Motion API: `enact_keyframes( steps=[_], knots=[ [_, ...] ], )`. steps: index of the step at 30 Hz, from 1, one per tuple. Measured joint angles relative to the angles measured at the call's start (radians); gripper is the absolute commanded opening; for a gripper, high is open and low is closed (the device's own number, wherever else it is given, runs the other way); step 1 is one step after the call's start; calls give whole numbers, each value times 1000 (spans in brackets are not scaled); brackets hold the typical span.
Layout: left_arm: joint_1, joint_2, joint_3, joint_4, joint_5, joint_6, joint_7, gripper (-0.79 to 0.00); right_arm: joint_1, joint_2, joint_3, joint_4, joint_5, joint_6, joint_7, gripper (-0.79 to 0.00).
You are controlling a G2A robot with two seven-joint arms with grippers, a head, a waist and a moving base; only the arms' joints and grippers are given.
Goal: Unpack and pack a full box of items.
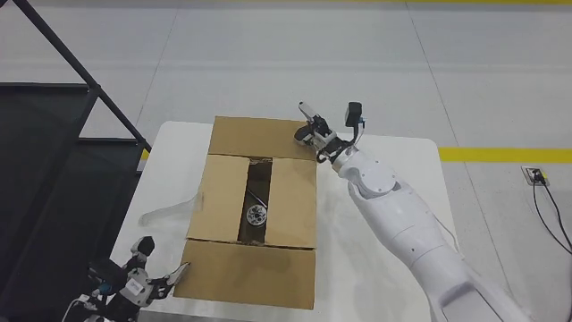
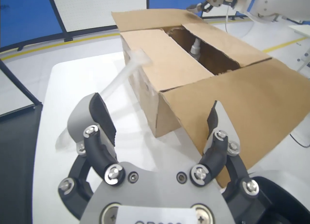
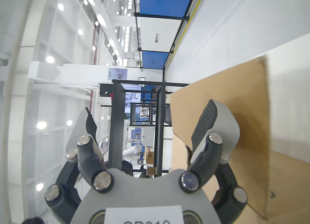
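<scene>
The cardboard box [image 1: 219, 201] sits on the white table [image 1: 384, 233] between the two grippers, its long axis running from one to the other. The right gripper [image 1: 311, 125] is at the corner of the far flap [image 3: 242, 104]. Its fingers are spread and hold nothing, and one pad [image 3: 204, 120] is close over the cardboard, though contact cannot be confirmed. The left gripper [image 2: 155, 101] is also spread and empty. The near flap [image 2: 242, 104] is folded outward just ahead of it, beyond one fingertip.

The two long side flaps [image 2: 169, 65] lie nearly flat across the top, leaving a narrow slot along the box's length. Judging from this, the coming move turns on lifting those side flaps, and the right gripper is the nearer one to their ends.

Most of the contents are hidden. Through the slot a white-topped item [image 2: 195, 47] shows, perhaps a bottle, but it cannot be identified. A loose strip of clear tape [image 2: 121, 77] hangs from the box side ahead of the left gripper.
</scene>
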Motion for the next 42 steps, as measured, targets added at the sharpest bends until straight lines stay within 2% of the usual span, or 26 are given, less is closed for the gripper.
enact_keyframes(
  steps=[2,5,9,15,22,28,33,42],
  knots=[
    [-5,-1,-13,9,-59,11,-16,0,-26,6,11,-56,-13,-6,4,0],
    [-24,-5,-23,19,-130,84,-77,0,-74,18,22,-159,-51,15,28,0],
    [-55,-12,-3,31,-144,200,-131,0,-100,34,19,-235,-177,146,63,0],
    [-88,-18,27,64,-89,342,-149,0,-99,33,19,-229,-141,104,61,0],
    [-90,-18,29,61,-85,335,-154,0,-121,34,20,-242,-136,110,71,0],
    [-135,-24,96,49,8,405,-195,0,-109,24,-20,-239,-146,162,282,0],
    [-192,-32,172,94,60,416,-184,0,-69,-2,-69,-195,-151,182,392,0],
    [-229,-41,226,123,70,427,-171,0,4,-49,-129,-90,-182,206,427,0]
  ],
)
